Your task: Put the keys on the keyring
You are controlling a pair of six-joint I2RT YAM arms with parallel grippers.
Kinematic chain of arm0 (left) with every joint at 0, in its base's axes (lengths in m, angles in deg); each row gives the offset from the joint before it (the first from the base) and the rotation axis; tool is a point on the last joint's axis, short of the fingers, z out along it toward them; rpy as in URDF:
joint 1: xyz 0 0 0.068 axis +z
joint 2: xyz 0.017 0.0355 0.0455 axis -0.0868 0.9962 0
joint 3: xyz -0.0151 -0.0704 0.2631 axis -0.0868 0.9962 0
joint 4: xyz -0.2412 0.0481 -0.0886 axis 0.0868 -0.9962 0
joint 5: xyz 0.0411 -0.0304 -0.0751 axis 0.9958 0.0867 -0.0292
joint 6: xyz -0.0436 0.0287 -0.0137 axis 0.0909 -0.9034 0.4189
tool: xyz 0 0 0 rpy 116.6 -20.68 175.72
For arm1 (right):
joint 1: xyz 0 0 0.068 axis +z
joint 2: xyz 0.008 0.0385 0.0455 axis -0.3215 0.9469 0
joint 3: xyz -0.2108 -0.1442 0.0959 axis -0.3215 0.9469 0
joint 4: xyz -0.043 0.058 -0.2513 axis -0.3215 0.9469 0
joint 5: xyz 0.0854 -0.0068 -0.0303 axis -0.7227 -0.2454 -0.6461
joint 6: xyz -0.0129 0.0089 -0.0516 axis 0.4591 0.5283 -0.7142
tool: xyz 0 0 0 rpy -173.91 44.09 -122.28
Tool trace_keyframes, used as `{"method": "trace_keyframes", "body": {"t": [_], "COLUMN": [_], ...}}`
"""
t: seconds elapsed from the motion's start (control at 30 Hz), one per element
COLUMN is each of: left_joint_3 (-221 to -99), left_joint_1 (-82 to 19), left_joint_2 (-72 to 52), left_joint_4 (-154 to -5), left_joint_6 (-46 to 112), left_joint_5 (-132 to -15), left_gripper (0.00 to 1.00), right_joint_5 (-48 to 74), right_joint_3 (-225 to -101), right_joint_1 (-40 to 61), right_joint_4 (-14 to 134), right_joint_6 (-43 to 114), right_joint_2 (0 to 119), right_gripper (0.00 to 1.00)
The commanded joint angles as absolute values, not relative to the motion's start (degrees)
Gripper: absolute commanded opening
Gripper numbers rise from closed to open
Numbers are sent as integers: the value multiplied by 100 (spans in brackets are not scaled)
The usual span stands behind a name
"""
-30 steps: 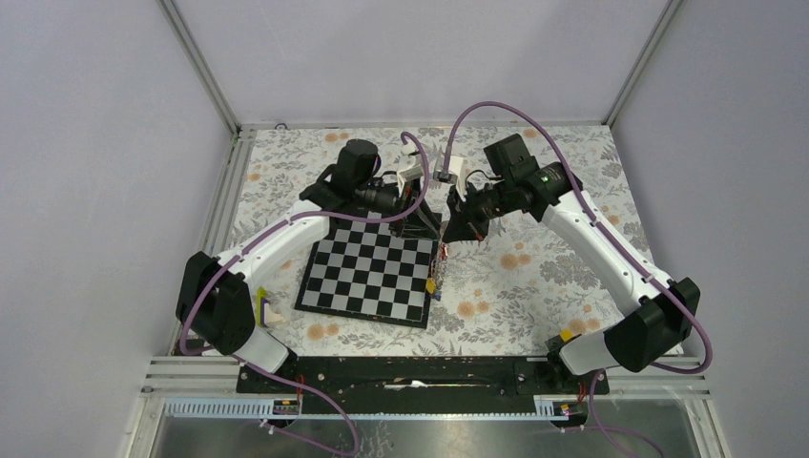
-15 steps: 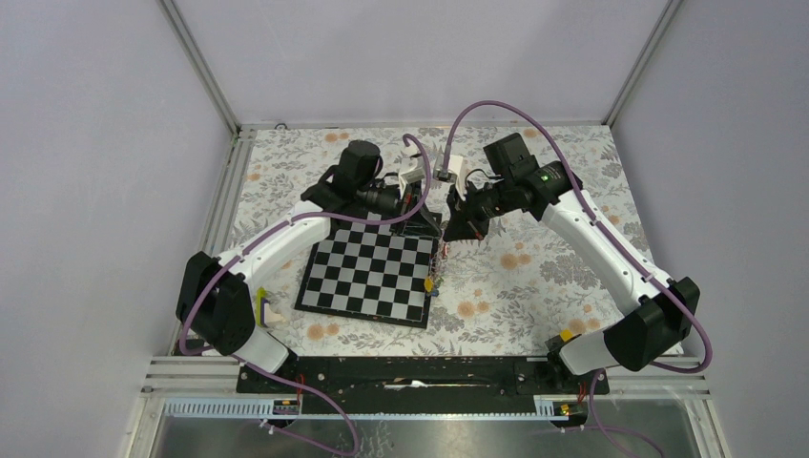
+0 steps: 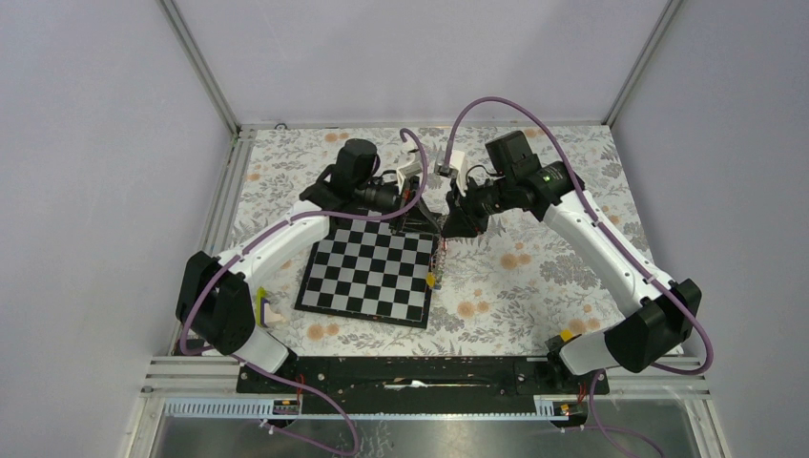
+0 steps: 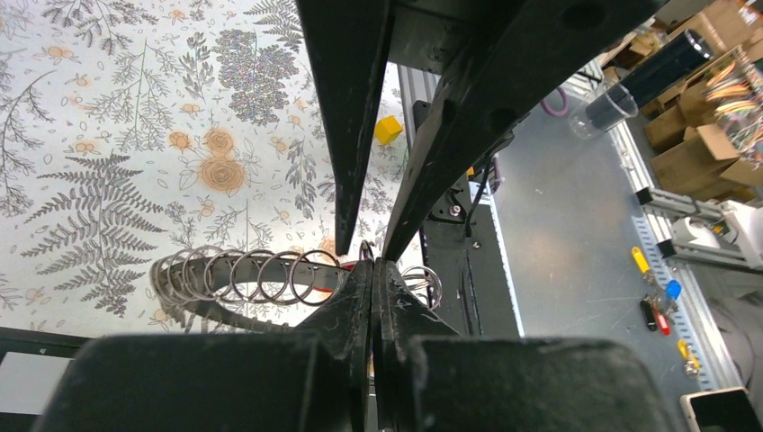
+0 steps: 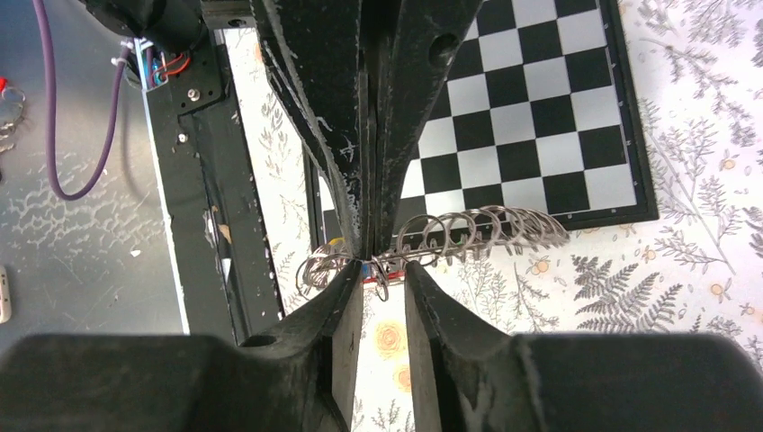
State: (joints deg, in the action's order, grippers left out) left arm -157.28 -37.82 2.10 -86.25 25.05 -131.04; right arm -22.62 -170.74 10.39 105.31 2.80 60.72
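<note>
Nose-to-nose meeting above the far right corner of the black-and-white chessboard (image 3: 367,272)!

Starting left: the left arm's black two-finger gripper (image 3: 429,226) is over that far right corner, fingers (image 4: 355,297) pressed flat together and clamped on the large grey coiled-wire metal keyring (image 4: 252,274). Its loops fan out in a row beside the tips. The tiny metal keys with oblong plastic tags (image 3: 432,277) bunch along the board's right edge, just nearer than the corner, with a yellow tag showing. Just right of the corner, the right arm's black two-finger gripper (image 5: 380,274) faces in. Its fingers (image 5: 340,306) are a narrow gap apart with wire loops in the gap, but whether they actually pinch, can't tell.
</note>
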Motion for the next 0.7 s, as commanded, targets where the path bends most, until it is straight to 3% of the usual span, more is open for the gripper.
{"method": "trace_keyframes", "body": {"t": [0.0,0.23,0.67], "left_joint_3": [-15581,-14938,-14514], "left_joint_1": [-3662,-3488,-3486], "left_joint_2": [118,153,229], "left_joint_4": [-7354,-5084,-4168], "left_joint_6": [3433,5283,5952], "left_joint_5": [-13447,-13531,-13437], "left_gripper": [0,0,0], "right_joint_5": [-2631,-3257,-3851], "right_joint_3": [-17007,-16740,-16286], "right_joint_1": [823,388,383], "right_joint_4": [10113,9584,9173], "right_joint_6": [506,970,1094], "right_joint_2": [5772,5540,5675], "right_gripper": [33,45,45]}}
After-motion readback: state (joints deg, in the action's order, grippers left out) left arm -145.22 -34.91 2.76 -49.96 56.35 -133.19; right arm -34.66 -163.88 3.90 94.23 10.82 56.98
